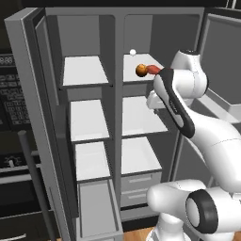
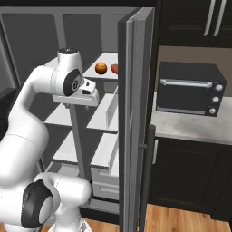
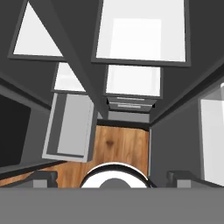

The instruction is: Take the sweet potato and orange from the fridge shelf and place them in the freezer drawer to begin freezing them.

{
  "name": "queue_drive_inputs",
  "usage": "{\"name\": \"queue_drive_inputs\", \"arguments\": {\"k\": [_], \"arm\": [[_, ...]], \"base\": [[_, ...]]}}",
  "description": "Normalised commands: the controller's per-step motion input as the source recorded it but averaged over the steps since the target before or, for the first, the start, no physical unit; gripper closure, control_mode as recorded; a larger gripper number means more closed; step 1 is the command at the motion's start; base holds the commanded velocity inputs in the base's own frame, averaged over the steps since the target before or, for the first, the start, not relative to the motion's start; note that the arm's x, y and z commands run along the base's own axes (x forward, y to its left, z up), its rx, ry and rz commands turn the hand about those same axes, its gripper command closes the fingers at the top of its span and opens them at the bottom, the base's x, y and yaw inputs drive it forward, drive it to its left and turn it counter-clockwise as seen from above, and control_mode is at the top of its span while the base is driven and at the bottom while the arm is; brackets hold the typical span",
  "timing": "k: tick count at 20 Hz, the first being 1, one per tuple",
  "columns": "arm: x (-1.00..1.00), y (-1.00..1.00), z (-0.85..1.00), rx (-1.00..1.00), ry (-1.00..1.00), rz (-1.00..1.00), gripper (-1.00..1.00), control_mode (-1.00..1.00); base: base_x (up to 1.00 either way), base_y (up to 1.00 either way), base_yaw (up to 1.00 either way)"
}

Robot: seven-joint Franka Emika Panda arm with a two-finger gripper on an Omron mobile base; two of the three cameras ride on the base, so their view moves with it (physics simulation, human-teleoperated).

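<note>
The orange rests on the upper right fridge shelf, with the sweet potato right beside it, partly hidden by my arm in the left base view. My gripper hangs in front of that shelf, a little below it, pointing down, apart from both. It is open, its fingertips wide apart with nothing between them. The freezer drawer stands pulled out at the bottom left, and its inside looks bare.
A tiny white ball lies at the back of the same shelf. Two shorter light-grey drawers sit shut under the right shelves. Open fridge doors flank the arm. A black toaster oven stands on the counter to the right.
</note>
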Motion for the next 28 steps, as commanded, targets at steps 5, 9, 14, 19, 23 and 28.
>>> {"name": "queue_drive_inputs", "arguments": {"k": [5, 9, 14, 19, 23, 28], "arm": [[0.00, 0.00, 0.00, 0.00, 0.00, 0.00, -1.00, 1.00], [0.00, 0.00, 0.13, 0.00, -0.07, 0.00, -1.00, -1.00], [0.00, 0.00, 0.50, 0.00, -0.33, -0.08, -1.00, -1.00], [0.10, 0.00, 0.63, 0.01, -0.24, -0.11, -1.00, -1.00], [0.44, -0.01, 0.46, 0.02, -0.03, -0.08, -1.00, -1.00], [0.50, -0.06, 0.31, 0.04, 0.01, -0.01, -1.00, -1.00]], "base": [[0.04, -0.02, 0.00], [0.00, 0.00, 0.00], [0.00, 0.00, 0.00], [0.00, 0.00, 0.00], [0.00, 0.00, 0.00], [0.00, 0.00, 0.00]]}}
